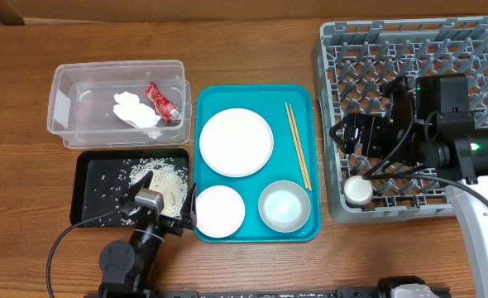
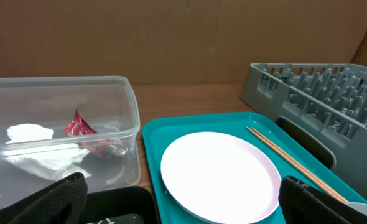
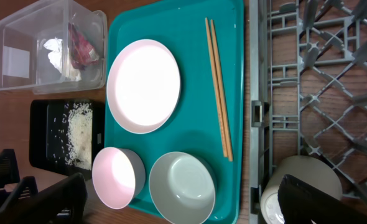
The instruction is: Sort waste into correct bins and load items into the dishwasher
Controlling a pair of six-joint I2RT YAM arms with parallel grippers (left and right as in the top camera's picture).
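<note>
My left tool point(image 1: 163, 212) sits at the lower left of the overhead frame, over the lower right corner of the black tray point(image 1: 91, 205). Its fingers are spread wide and hold nothing. My right tool point(image 1: 353, 142) hangs over the left part of the grey dish rack point(image 1: 409, 50) at the right of the frame, also spread wide with nothing gripped. The white cup point(image 1: 360, 190) rests in the rack's lower left corner, well below the fingers and clear of them. The clear tub point(image 1: 62, 83) at upper left contains the white napkin point(image 1: 135, 110) and the red wrapper point(image 1: 163, 102), side by side. Rice grains point(image 1: 168, 180) lie heaped in the right half of the black tray, with stray grains scattered to the left. The teal tray point(image 1: 252, 89) at centre carries a large white plate point(image 1: 236, 141) in its upper half. A pinkish bowl point(image 1: 219, 210) and a pale bowl point(image 1: 284, 206) stand along its lower edge, and the chopsticks point(image 1: 299, 145) lie together down its right side. Everything stands on the wooden tabletop point(image 1: 21, 165).
</note>
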